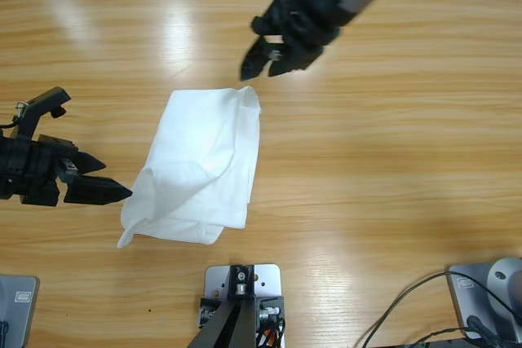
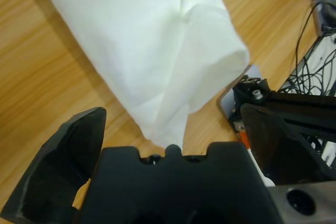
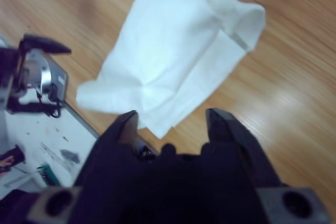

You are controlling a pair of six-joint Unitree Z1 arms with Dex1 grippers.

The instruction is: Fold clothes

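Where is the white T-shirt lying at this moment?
In the high view the white T-shirt lies folded on the wooden table, left of the middle, between the left gripper at its lower left corner and the right gripper above its top edge.

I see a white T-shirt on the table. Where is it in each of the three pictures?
High view: the white T-shirt lies folded left of the middle of the wooden table.
Left wrist view: it fills the upper middle, beyond the left hand.
Right wrist view: it lies in the upper middle, beyond the right hand.
Shared landmark: the shirt's narrow pointed corner.
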